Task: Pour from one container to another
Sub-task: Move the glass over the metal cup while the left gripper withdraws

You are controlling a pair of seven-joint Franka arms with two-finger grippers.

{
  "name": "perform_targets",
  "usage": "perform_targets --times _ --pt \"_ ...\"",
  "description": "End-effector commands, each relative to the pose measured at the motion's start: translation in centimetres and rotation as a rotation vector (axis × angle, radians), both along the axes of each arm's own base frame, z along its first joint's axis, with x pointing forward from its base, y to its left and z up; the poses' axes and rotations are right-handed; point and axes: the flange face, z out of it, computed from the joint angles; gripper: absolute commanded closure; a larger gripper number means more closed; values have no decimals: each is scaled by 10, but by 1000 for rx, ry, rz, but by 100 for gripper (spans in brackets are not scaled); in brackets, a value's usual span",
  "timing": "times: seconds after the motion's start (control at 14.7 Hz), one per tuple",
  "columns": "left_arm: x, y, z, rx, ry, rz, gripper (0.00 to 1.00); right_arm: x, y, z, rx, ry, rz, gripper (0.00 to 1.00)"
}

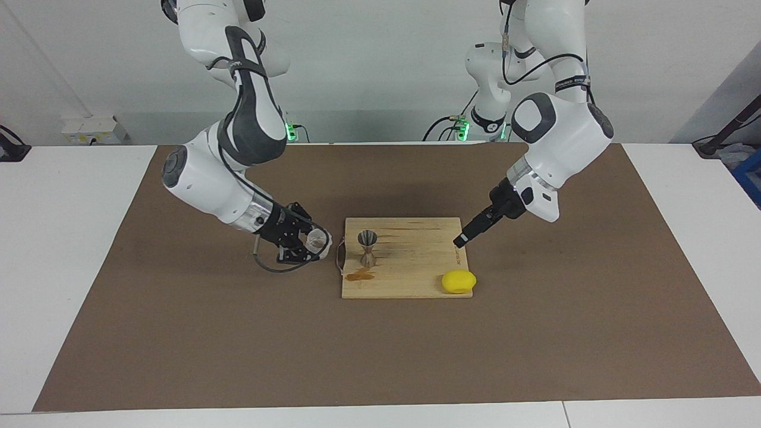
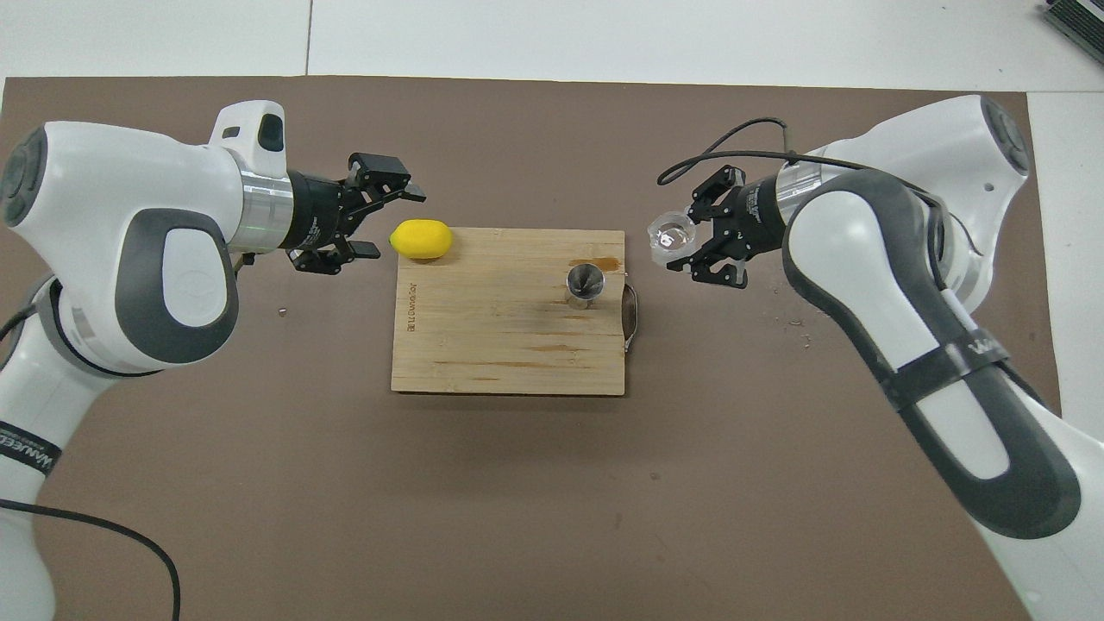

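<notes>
Glass tumbler (image 1: 317,239) pinched in right claw (image 1: 315,244), beside the steel jigger (image 1: 367,246); left claw (image 1: 461,240) spread.

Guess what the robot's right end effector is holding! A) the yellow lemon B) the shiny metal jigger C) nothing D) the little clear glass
D: the right end effector is shut on the small clear glass tumbler, tilted in the air beside the cutting board, while the steel jigger and the lemon sit on the board untouched.
</notes>
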Motion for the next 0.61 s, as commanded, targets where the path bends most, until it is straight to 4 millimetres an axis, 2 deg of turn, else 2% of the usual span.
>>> perform_targets --times 0.0,0.07,0.2,0.41,0.54 --pt "2 31 7 125 -116 -253 0 6 12 4 -66 -26 38 82" --pt "3 48 8 169 -133 -327 0 3 24 6 -80 -34 64 83" --pt "-6 69 18 296 -151 -524 0 -1 40 7 -105 -50 98 85" --pt "-23 108 44 372 -124 -578 0 -9 63 6 -160 -73 163 85" --pt "-34 140 54 392 -138 -688 0 -15 75 5 -193 -83 202 85"
